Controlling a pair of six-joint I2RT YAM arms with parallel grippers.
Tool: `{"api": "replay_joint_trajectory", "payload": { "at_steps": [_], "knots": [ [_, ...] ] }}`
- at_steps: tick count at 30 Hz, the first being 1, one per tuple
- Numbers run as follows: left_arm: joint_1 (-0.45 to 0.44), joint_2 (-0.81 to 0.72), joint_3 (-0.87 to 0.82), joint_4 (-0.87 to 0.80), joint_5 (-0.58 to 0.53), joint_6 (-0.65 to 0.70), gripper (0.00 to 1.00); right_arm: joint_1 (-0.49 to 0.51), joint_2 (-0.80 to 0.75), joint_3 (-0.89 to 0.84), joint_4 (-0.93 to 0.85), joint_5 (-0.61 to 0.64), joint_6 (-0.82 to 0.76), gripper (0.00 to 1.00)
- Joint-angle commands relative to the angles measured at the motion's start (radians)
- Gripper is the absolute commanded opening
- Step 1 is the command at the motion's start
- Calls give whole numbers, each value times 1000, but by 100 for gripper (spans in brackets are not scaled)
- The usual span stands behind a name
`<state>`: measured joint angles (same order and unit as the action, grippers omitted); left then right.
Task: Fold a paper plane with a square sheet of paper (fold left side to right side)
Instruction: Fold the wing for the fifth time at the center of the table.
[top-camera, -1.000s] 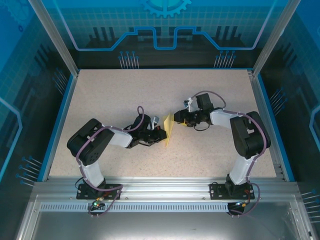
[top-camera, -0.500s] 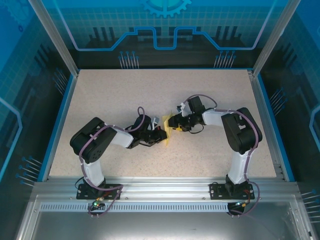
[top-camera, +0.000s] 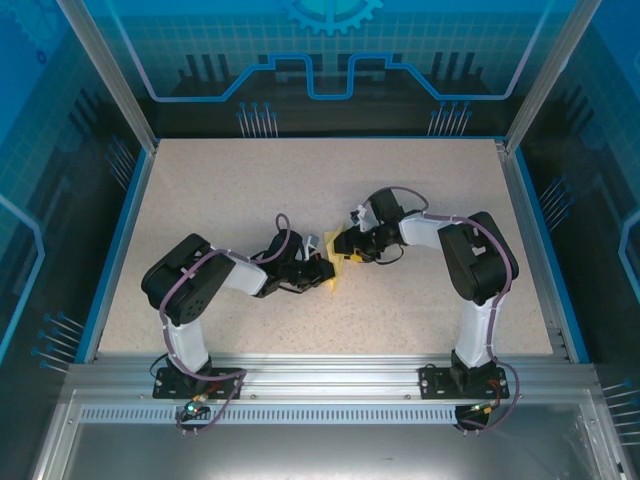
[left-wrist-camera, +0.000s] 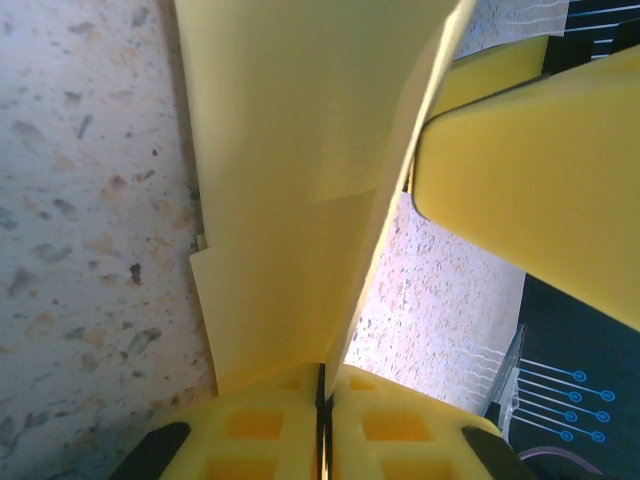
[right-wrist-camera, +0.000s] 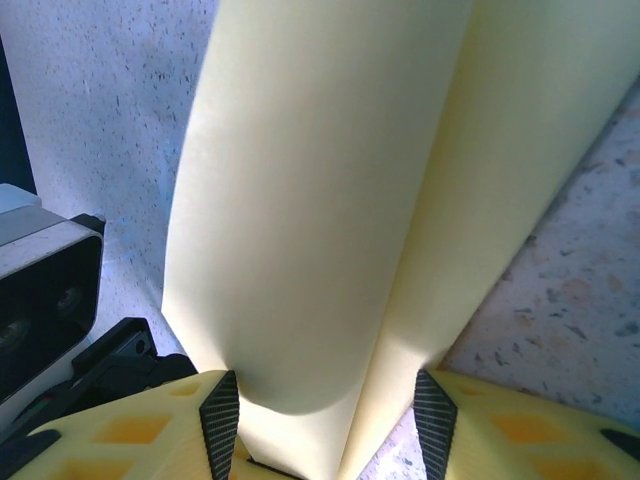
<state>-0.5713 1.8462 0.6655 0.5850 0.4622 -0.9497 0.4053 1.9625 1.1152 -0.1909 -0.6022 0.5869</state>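
Overhead view evenly lit, sharp; faint arm shadows on surface (top-camera: 250, 190). Wrist views soft, close paper (right-wrist-camera: 320, 200) blurred, backlit glow, cool blue cast beside it.

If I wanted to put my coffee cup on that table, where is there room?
The speckled table is bare along its far edge and in both far corners. The middle is crowded: the left gripper and right gripper meet at the yellow paper.

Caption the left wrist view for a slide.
Left gripper pinching the folded yellow paper over the speckled table.
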Motion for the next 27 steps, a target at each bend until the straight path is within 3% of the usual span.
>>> {"api": "replay_joint_trajectory", "payload": {
  "at_steps": [1,13,19,27],
  "knots": [
    [10,-20,16,-11,17,7,16,20,54,6,-52,47,-1,52],
    [15,-145,8,-117,9,66,32,21,59,11,-54,45,-7,52],
    [82,-259,10,-270,-23,118,35,21,56,11,-53,41,-7,52],
    [151,-186,124,-338,31,168,37,21,54,10,-53,43,-8,52]
  ]
}}
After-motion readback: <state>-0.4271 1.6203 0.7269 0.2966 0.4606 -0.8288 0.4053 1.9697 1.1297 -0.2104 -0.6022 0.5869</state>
